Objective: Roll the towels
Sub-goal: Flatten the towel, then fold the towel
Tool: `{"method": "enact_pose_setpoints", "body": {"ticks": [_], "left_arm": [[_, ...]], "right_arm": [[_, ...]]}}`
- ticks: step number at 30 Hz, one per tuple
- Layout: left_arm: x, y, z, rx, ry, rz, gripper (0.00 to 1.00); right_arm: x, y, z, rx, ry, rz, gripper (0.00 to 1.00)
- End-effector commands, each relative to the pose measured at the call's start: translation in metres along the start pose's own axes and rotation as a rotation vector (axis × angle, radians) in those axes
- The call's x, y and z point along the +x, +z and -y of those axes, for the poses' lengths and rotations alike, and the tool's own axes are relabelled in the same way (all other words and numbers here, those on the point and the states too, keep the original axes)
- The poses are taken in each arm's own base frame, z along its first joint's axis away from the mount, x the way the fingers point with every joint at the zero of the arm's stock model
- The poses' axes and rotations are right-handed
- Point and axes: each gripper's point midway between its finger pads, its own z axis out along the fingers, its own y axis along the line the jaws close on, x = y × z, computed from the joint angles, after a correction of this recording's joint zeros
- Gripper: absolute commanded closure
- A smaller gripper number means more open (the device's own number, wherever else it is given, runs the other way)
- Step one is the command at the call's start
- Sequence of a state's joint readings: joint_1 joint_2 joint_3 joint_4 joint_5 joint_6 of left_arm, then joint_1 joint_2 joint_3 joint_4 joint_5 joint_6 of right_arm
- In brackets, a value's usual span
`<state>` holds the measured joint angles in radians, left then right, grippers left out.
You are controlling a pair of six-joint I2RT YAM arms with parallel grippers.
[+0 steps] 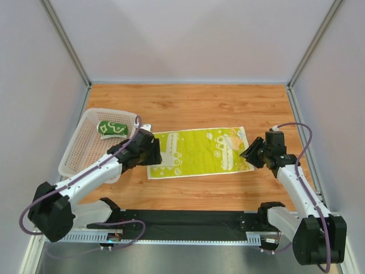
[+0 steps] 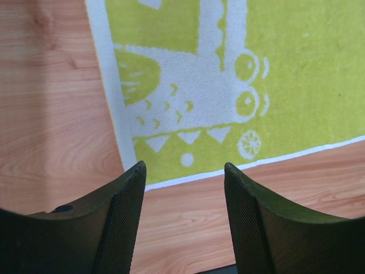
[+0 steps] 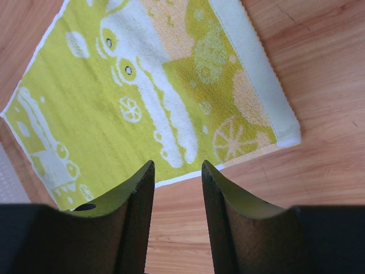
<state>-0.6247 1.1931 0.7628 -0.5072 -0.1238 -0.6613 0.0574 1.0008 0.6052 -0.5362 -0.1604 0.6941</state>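
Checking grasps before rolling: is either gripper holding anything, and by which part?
Nothing is held. The left gripper and the right gripper both hang open over opposite ends of the flat yellow-green towel.

My left arm (image 1: pixel 94 171) and right arm (image 1: pixel 299 185) are built alike: white tubular links between chunky black joint housings, each trailed by a thin purple cable (image 1: pixel 294 124). Both are bolted to a flat black base rail (image 1: pixel 188 220) edged with a pale slotted strip. My left gripper (image 2: pixel 182 168) and right gripper (image 3: pixel 177 165) each end in two dark, curved fingers (image 2: pixel 122 217) with finely ribbed inner faces, and one finger of each has a small round hole.
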Motion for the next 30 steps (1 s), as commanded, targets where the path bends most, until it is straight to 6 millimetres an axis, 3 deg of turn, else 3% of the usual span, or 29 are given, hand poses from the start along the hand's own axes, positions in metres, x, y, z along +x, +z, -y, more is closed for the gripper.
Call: {"method": "enact_pose_setpoints", "body": {"ticks": [1, 7, 10, 25, 30], "left_arm": [[0.025, -0.013, -0.032, -0.114, -0.057, -0.042, 0.36], [0.066, -0.01, -0.056, -0.174, -0.148, -0.106, 0.36], [0.076, -0.002, -0.06, -0.177, -0.184, -0.108, 0.37], [0.079, 0.025, -0.052, -0.172, -0.243, -0.128, 0.4], [0.082, 0.03, -0.048, -0.166, -0.246, -0.152, 0.51]], "right_arm": [[-0.011, -0.013, -0.006, -0.005, -0.017, 0.044, 0.59], [-0.004, -0.015, -0.003, -0.014, -0.054, 0.019, 0.59], [0.001, -0.015, -0.004, -0.03, -0.057, 0.006, 0.6], [0.007, -0.018, -0.004, -0.047, -0.069, -0.012, 0.6], [0.006, -0.017, -0.004, -0.045, -0.075, -0.012, 0.6]]}}
